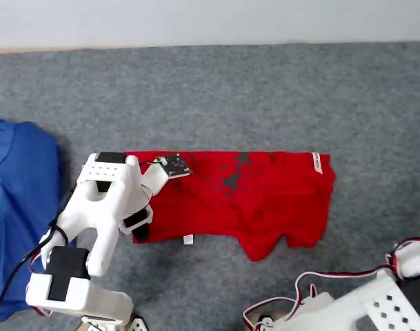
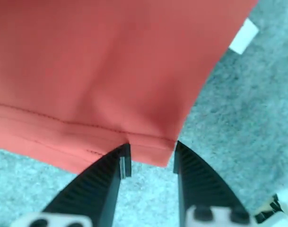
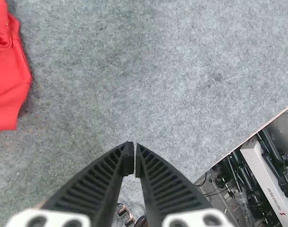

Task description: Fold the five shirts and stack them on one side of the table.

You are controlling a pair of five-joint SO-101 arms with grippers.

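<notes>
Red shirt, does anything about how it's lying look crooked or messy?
Yes. The red shirt is folded unevenly: toward the right its near edge sags into two rumpled lobes, and a white tag pokes out from that edge farther left.

Bright, even, diffuse light — faint soft shadow along near edge of red shirt (image 1: 230, 200).

White arms (image 1: 103, 200), ribbed black hands (image 2: 152, 147)
</notes>
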